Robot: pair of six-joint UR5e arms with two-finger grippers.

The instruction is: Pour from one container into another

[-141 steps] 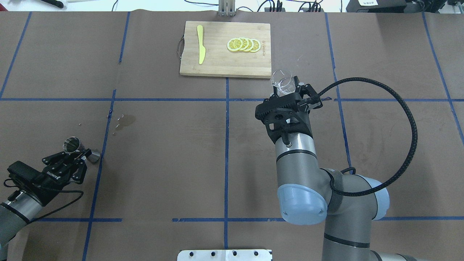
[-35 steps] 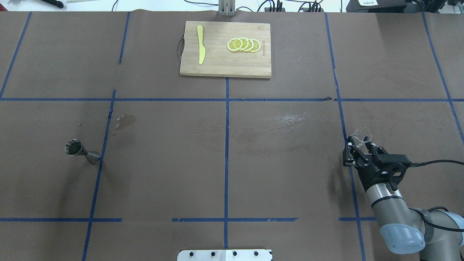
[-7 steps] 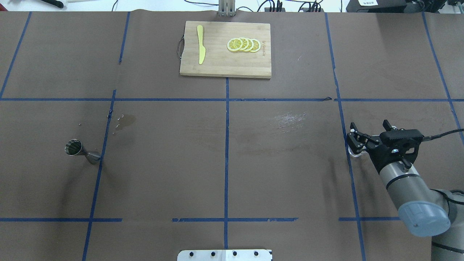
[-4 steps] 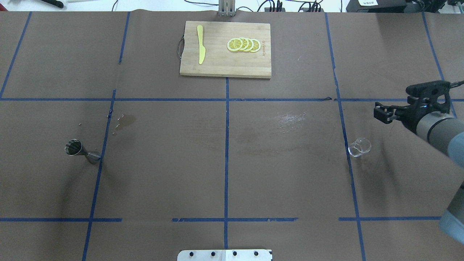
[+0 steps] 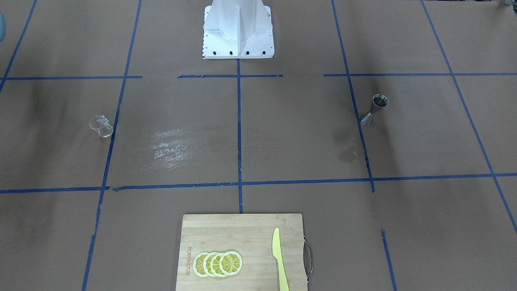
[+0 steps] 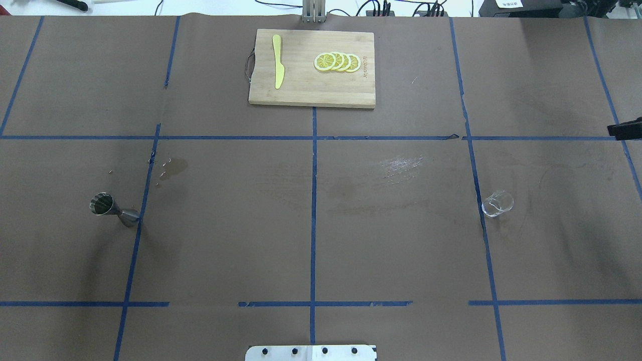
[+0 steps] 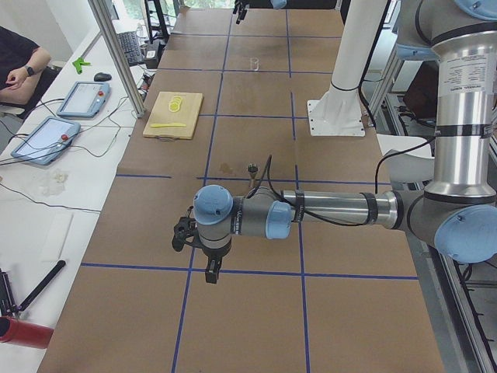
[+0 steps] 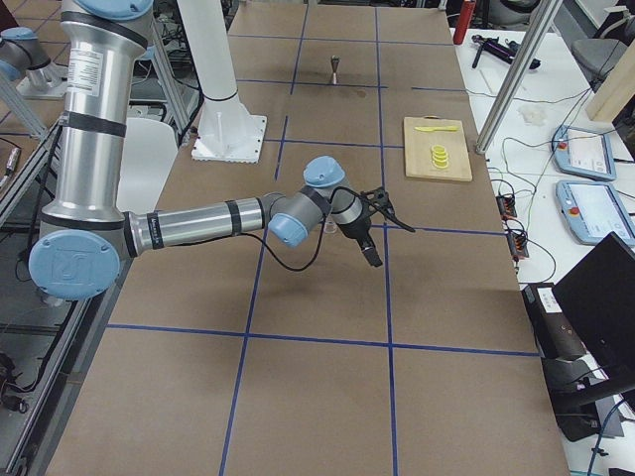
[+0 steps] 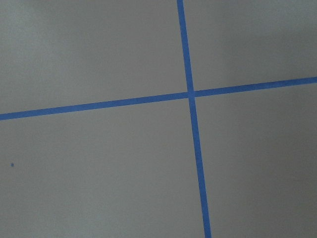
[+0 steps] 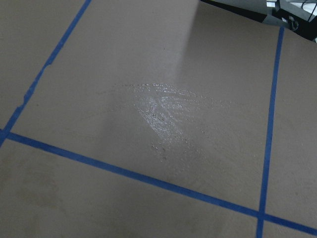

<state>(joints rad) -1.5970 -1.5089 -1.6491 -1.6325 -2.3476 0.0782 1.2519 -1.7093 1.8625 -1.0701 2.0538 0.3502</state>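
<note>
The clear glass cup [image 6: 497, 203] stands upright and alone on the brown table, right of centre, beside a blue tape line; it also shows in the front view [image 5: 101, 125]. Far to the left stands the steel jigger [image 6: 108, 208], also alone [image 5: 376, 109]. Only a black sliver of my right gripper [image 6: 627, 131] shows at the overhead view's right edge, well away from the cup. In the right side view the right gripper [image 8: 383, 208] hovers over the table. My left gripper [image 7: 183, 233] shows only in the left side view, away from the jigger [image 7: 251, 167]. Both grippers are open.
A wooden cutting board [image 6: 301, 93] at the far middle carries lemon slices [image 6: 337, 61] and a yellow knife [image 6: 277, 61]. Wet streaks [image 6: 401, 165] lie near the table's middle, a small stain [image 6: 176, 167] near the jigger. The robot's base plate [image 6: 311, 353] is at the near edge.
My right gripper let go of the glass cup, then drew away up and to the right, almost out of the overhead view. The cup and jigger stay put.
</note>
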